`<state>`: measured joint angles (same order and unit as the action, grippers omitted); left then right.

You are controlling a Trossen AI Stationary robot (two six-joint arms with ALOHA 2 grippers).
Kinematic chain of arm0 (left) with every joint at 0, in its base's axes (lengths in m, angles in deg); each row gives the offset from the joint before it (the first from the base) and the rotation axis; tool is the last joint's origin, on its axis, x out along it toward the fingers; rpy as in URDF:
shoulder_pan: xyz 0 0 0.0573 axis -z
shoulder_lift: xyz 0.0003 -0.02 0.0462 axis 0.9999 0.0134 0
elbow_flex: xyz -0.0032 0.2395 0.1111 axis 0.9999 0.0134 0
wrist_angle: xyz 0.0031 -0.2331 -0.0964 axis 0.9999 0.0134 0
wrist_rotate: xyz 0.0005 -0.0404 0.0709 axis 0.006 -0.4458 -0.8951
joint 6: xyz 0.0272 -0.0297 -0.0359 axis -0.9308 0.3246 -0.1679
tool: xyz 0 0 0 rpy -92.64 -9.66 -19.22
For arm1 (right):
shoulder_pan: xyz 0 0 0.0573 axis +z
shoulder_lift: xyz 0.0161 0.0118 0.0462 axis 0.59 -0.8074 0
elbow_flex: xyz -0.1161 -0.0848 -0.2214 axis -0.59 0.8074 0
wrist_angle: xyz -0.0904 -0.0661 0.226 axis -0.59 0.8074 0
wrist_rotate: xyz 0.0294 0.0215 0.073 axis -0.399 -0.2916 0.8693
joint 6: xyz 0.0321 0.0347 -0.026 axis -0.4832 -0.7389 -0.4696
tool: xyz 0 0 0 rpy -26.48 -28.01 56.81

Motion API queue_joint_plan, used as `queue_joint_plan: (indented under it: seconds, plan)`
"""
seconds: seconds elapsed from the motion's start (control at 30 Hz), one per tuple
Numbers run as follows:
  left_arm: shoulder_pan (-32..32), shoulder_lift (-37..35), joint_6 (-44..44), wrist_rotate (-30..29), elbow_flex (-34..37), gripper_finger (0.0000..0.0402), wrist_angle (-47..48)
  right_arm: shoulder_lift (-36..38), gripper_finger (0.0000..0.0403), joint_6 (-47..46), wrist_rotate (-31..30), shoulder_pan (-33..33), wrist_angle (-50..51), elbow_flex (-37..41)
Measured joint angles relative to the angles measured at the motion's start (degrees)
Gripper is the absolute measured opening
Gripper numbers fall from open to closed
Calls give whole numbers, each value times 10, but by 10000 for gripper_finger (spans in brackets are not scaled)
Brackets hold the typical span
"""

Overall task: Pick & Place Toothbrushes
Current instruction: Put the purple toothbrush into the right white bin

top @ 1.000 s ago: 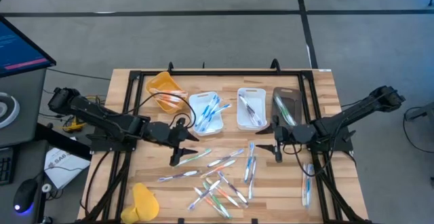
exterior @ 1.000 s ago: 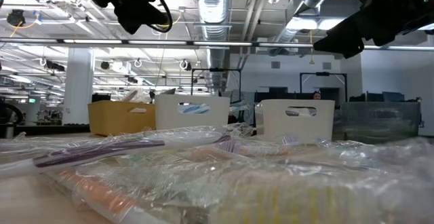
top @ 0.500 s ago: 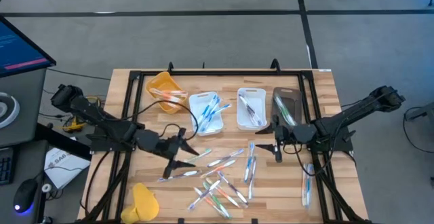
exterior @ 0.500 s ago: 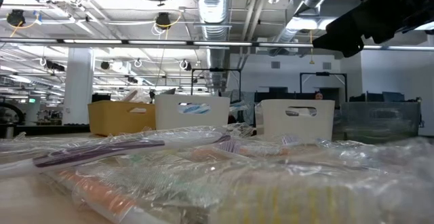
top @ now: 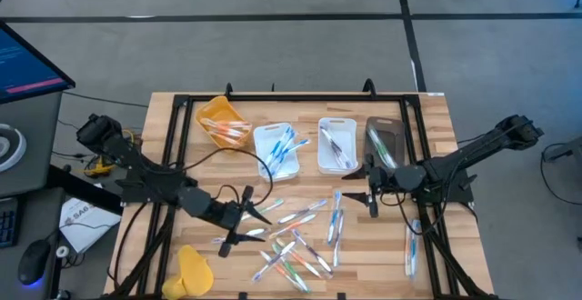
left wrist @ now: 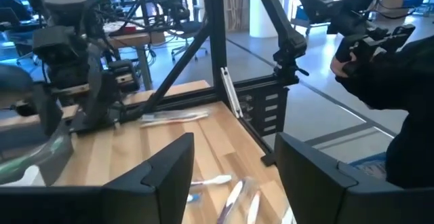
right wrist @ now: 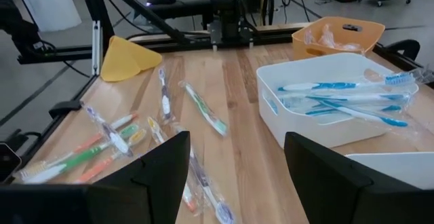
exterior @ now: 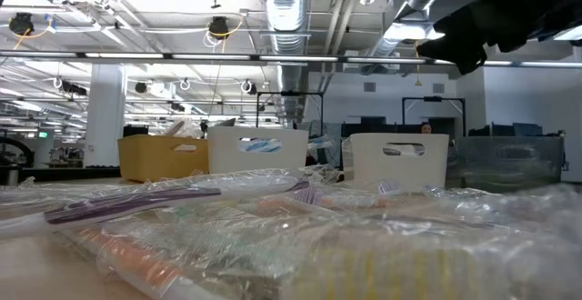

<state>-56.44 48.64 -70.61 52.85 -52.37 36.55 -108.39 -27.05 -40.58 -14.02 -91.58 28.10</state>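
Wooden table (top: 436,118), sorting in hand: left gripper (top: 244,225), jaws apart and empty, hovers above loose toothbrushes (top: 296,236) just ahead of it, likely needing descent and closure on one; right gripper (top: 371,191) waits, open, empty, beside the trays.

Wooden table (top: 436,123) under toothbrushes (top: 300,236), trays (top: 336,145)

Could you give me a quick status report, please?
Left gripper open above loose toothbrushes. Right gripper open, empty, waiting. Nothing in the way.
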Motion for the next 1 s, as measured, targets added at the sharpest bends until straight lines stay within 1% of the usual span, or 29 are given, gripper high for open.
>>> queue_joint_plan:
  seconds: [0.07, 0.3, 0.37, 0.47, 0.63, 0.73, 0.9, 1.0]
  plan:
    - [4, 12, -2, -1, -14, 202, 0, 0, 234, -7, 0, 0, -1, 0]
    - [30, 41, -48, -1, -55, 213, 7, 0, 234, -20, 1, 11, -1, 0]
    - [33, 41, -48, -18, -55, 217, 27, 0, 234, -20, 1, 21, -1, 0]
    - [33, 38, -24, -47, -55, 224, 82, 0, 234, -20, 1, 35, -4, 0]
    - [42, 54, 36, -49, -55, 222, 158, 0, 234, -38, 1, 59, -4, 0]
    - [51, 64, 66, -47, -55, 215, 186, 0, 234, -52, 1, 70, -6, 0]
    - [61, 72, 89, -48, -21, 204, 201, 0, 234, -77, 1, 89, -14, 0]
    - [62, 72, 136, -47, 10, 198, 202, -16, 234, -79, 1, 111, -15, 0]
